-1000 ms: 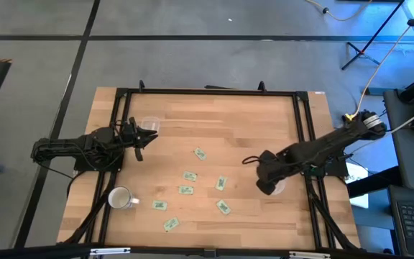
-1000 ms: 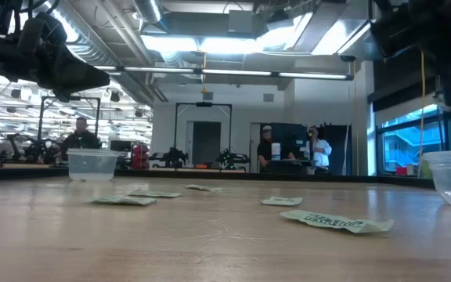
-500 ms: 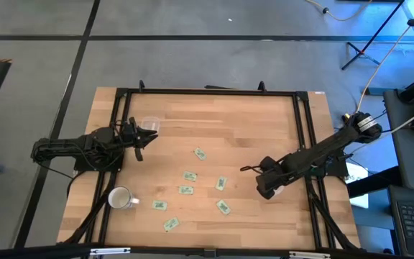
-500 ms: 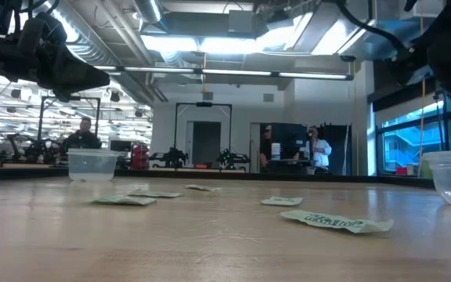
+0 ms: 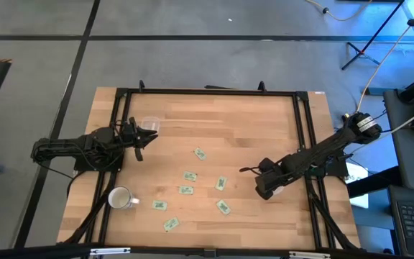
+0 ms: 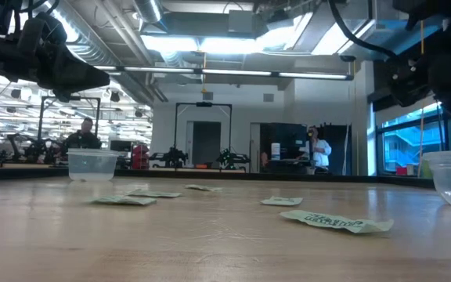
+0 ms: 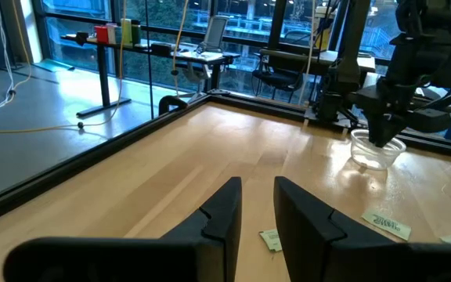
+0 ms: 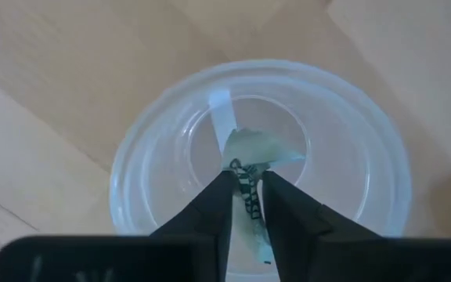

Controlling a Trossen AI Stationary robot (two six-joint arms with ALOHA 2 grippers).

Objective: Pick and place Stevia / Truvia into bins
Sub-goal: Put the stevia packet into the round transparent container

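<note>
Hovering over the right bin (image 8: 261, 153), right gripper (image 8: 245, 196) is clamped on 1 Stevia sachet (image 8: 250, 168); it may stick to a finger or flutter past the bin rim on release. Left gripper (image 7: 257, 205), fingers slightly apart, waits well apart from that bin, near the other bin (image 5: 149, 124)

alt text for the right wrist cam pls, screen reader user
The right gripper pinches a pale green sweetener packet directly over a round clear plastic cup, seen from above. The cup stands on the light wooden table, and nothing lies inside it yet.
</note>
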